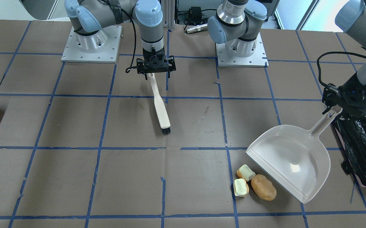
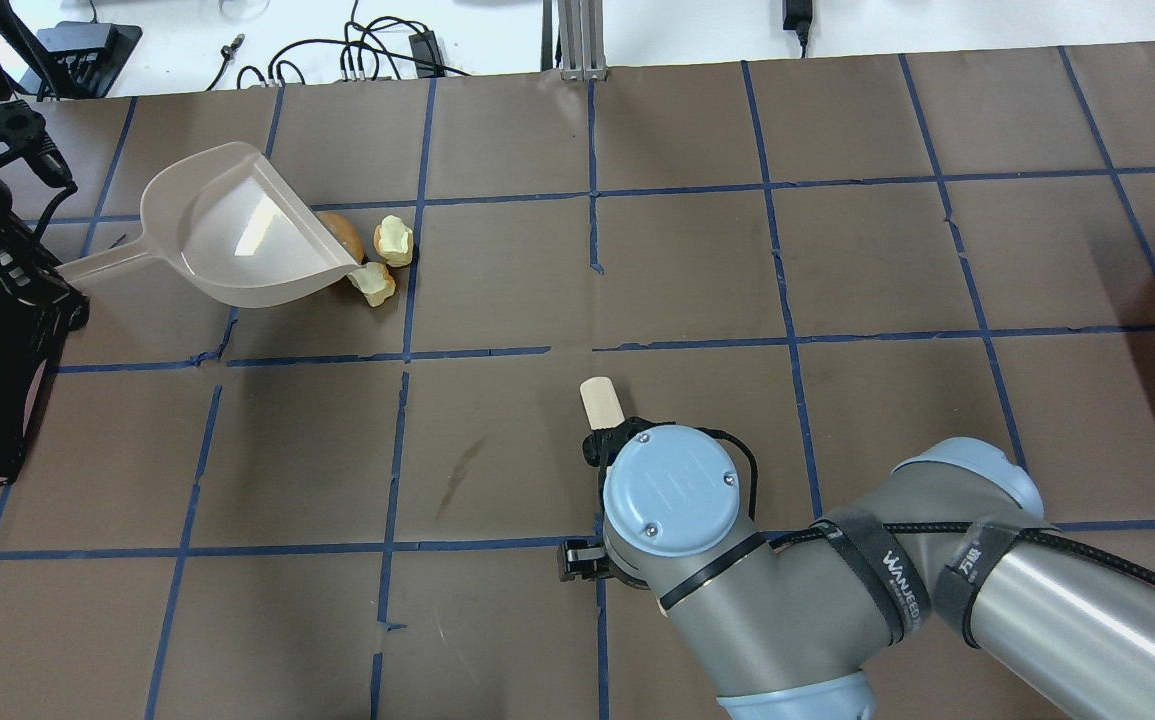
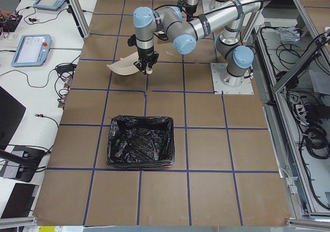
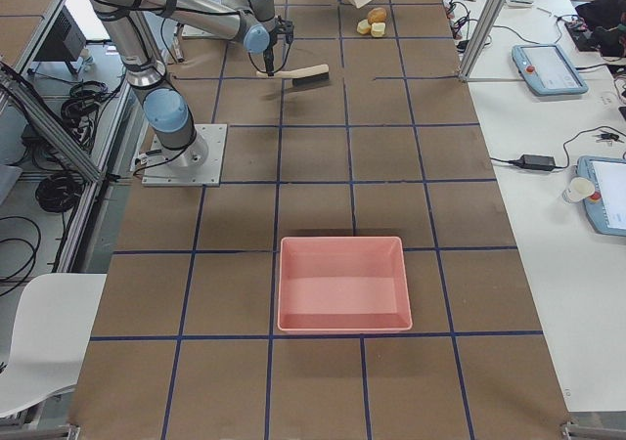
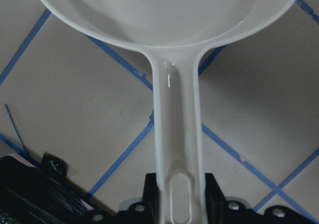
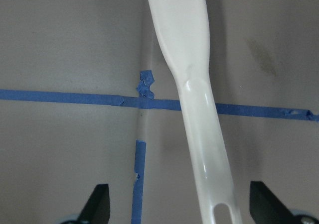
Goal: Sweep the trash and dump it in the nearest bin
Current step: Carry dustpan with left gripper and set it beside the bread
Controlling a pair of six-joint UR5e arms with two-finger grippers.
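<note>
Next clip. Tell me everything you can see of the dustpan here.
The dustpan looks like pale, slightly translucent plastic: a wide shallow scoop with raised side walls, a straight open lip and a long handle ending in a hanging slot. It is empty, with a glare spot inside. The left gripper clamps the handle's end, beside the black-bagged bin. The lip faces the three trash pieces, but is held in the air well above the table, not touching them.
</note>
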